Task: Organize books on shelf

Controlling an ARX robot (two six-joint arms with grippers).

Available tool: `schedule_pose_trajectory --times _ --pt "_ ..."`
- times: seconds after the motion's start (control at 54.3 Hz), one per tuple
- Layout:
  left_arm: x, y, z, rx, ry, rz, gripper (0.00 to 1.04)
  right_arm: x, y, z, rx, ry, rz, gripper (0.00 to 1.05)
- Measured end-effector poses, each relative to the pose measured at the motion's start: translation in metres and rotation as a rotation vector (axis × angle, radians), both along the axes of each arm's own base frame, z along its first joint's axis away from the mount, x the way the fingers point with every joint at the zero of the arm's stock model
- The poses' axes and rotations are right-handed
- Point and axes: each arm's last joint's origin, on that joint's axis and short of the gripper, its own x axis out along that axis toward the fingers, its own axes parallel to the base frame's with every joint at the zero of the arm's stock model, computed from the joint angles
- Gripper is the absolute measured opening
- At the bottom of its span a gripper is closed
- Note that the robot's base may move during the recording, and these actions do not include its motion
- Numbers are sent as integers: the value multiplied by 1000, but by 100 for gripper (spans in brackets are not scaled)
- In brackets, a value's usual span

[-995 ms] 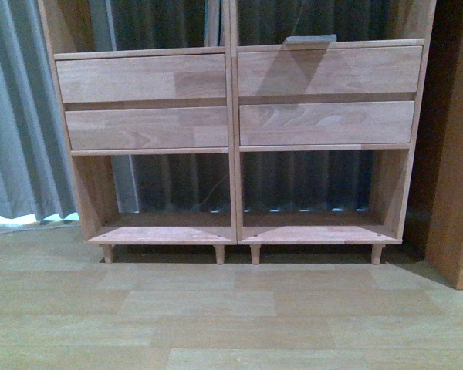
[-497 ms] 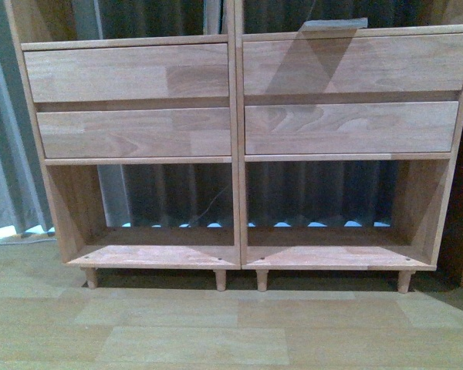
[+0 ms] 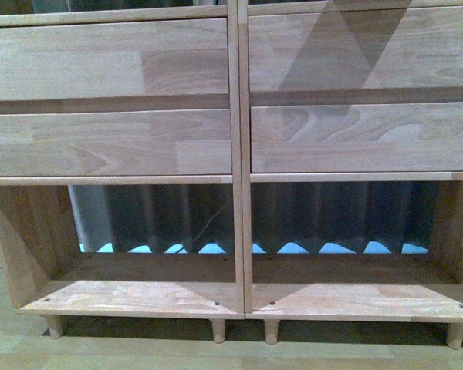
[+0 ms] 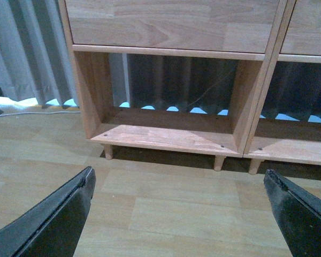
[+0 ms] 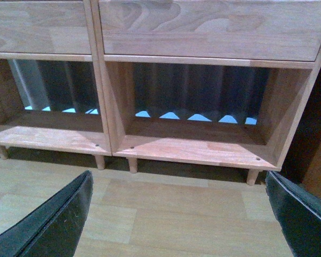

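Both spread wide, empty: left hand [image 4: 179, 175], right hand [image 5: 177, 178]; shelf [image 3: 240, 154] ahead.

Pale plank floor [image 4: 166, 203] in front, grey pleated curtain [image 4: 27, 48] hanging at the back with bright light [image 3: 293, 248] under its hem, thin white cable [image 4: 21, 113] lying on the floor near it, dark cabinet [image 5: 316, 134] off right.
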Motion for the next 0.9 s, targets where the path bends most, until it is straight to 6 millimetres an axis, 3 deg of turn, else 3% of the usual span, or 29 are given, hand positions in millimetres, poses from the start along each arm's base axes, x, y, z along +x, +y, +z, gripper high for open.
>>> schedule_pose_trajectory --times 0.903 --pt "0 0 0 0 0 0 97 0 0 0 0 0 0 98"
